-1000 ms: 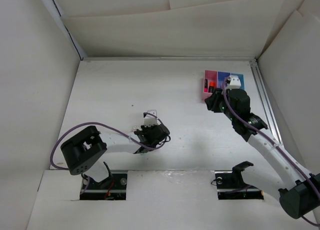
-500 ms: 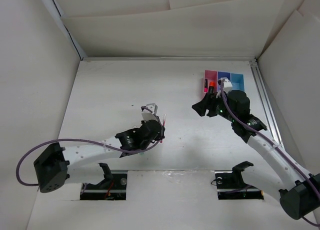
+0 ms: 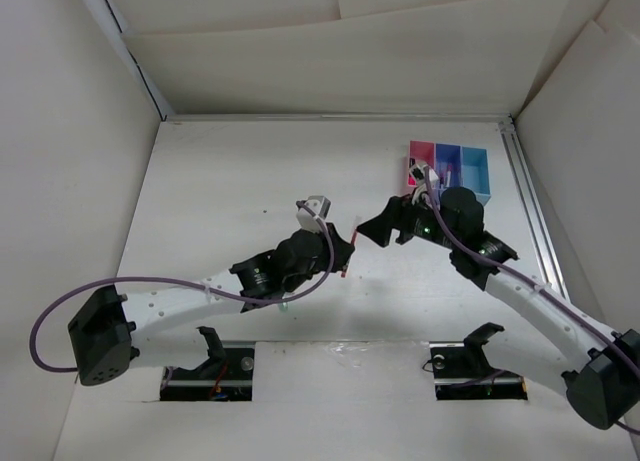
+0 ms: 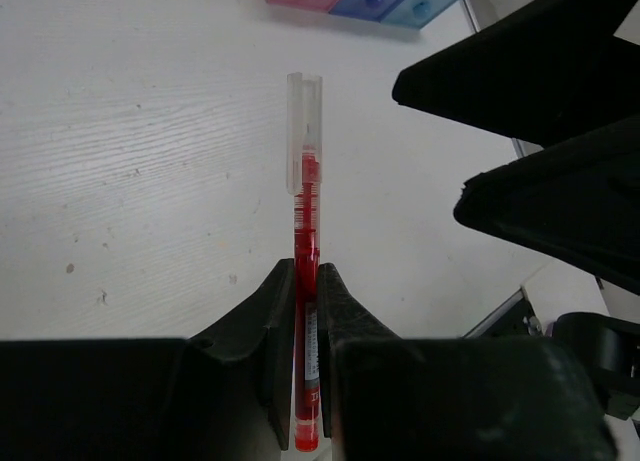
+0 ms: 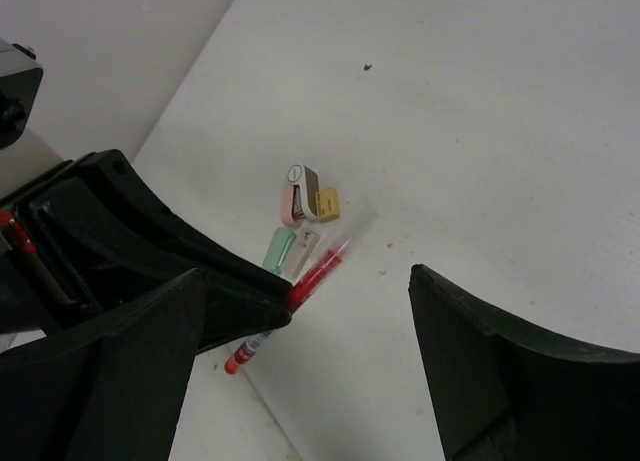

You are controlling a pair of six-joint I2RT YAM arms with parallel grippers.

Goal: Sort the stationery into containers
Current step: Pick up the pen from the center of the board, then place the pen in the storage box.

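Item 1, L claw (image 4: 305, 277): fingers pressed together on red pen (image 4: 305, 216), pinching it approx mid-barrel. Pen runs straight ahead out of the tips, w/ clear cap (image 4: 303, 131) at far end and butt end poking back btwn the fingers. Item 2, R claw (image 3: 376, 231): fingers (image 5: 520, 371) spread wide. It sits just ahead-right of L claw, roughly tip to tip w/ it. Pen's capped end lies near its opening; contact w/ pen cannot be told. Item 3, bins (image 3: 447, 149): three joined in a row, pink bin (image 3: 422, 151), dark blue bin (image 3: 447, 159), light blue bin (image 3: 474, 166). They stand well ahead of L claw, beyond the pen cap and a bit right, and behind R claw near its wrist. Contents too small to tell. Item 4, small pieces on table (image 5: 480, 131), seen thru R claw's gap, beyond the pen: pink-white eraser (image 5: 294, 196) w/ beige eraser (image 5: 327, 203) touching it. Green eraser (image 5: 280, 249) and pale grey eraser (image 5: 306, 243) lie side by side, nearer the pen.
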